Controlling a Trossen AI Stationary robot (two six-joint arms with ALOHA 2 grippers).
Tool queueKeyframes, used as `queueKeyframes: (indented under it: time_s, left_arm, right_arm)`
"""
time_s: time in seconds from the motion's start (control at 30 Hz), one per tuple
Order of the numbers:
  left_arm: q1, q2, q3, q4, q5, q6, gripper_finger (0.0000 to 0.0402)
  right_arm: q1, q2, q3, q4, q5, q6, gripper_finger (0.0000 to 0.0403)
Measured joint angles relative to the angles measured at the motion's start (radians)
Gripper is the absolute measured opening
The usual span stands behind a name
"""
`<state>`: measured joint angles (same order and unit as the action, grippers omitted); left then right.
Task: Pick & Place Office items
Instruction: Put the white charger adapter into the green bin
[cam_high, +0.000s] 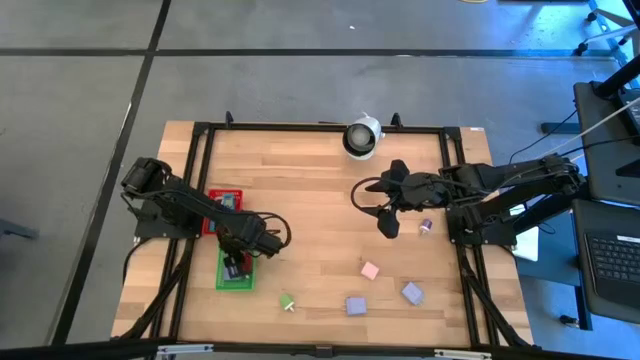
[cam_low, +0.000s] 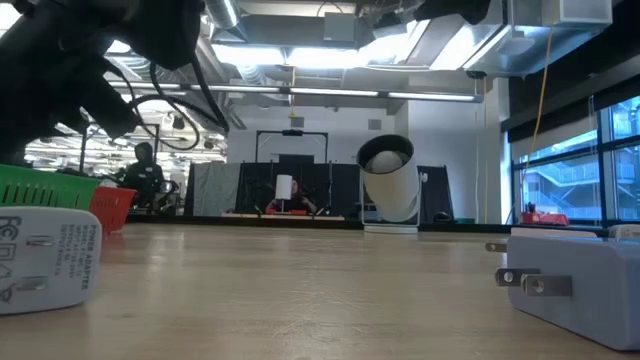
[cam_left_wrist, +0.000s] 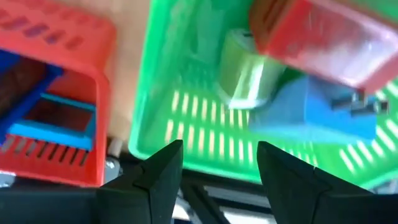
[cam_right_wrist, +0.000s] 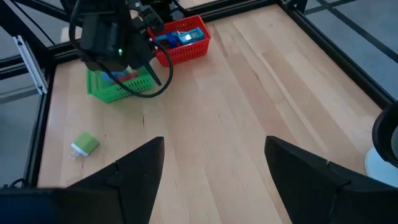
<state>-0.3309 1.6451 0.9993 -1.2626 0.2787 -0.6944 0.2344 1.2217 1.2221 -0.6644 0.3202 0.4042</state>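
Note:
My left gripper (cam_high: 238, 262) (cam_left_wrist: 217, 165) hangs open just above the green mesh tray (cam_left_wrist: 186, 106), which holds a red block (cam_left_wrist: 323, 37), a blue block (cam_left_wrist: 317, 115) and a pale cylinder (cam_left_wrist: 245, 68). The red tray (cam_high: 225, 200) beside it holds blue pieces (cam_left_wrist: 50, 118). My right gripper (cam_high: 385, 200) (cam_right_wrist: 214, 146) is open over bare wood right of the table's middle. Loose on the table lie a pink block (cam_high: 369, 270), two lavender blocks (cam_high: 355, 305) (cam_high: 412, 292), a small lavender piece (cam_high: 426, 226) and a green piece (cam_high: 288, 302) (cam_right_wrist: 84, 144).
A white round black-centred object (cam_high: 361, 135) (cam_low: 390, 185) stands at the far edge. A black frame (cam_high: 320, 126) borders the table. In the low view two plug-shaped pieces (cam_low: 45, 255) (cam_low: 580, 275) lie close by. Bare wood spans the middle (cam_high: 310, 220).

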Motion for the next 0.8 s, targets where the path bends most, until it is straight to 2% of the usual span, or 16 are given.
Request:
queueKeyframes:
  time_s: [0.13,0.23,0.4,0.6,0.8]
  left_arm:
    - [0.006,0.0,0.032,-0.081,0.038,0.041,0.0195]
    - [0.006,0.0,0.089,-0.165,0.019,0.056,0.019]
    - [0.006,-0.001,0.235,-0.288,-0.089,0.073,0.0182]
    - [0.006,-0.002,0.426,-0.309,-0.273,0.081,0.0177]
    - [0.006,-0.002,0.577,-0.309,-0.384,0.025,0.0175]
  right_arm:
    - [0.0,0.016,0.001,-0.033,-0.006,0.028,0.0281]
    - [0.0,0.039,0.001,-0.09,-0.073,0.167,0.0281]
    - [0.008,0.114,0.001,-0.181,-0.156,0.363,0.0281]
    - [0.031,0.25,0.001,-0.189,-0.199,0.411,0.0281]
    - [0.06,0.37,0.001,-0.2,-0.261,0.474,0.0282]
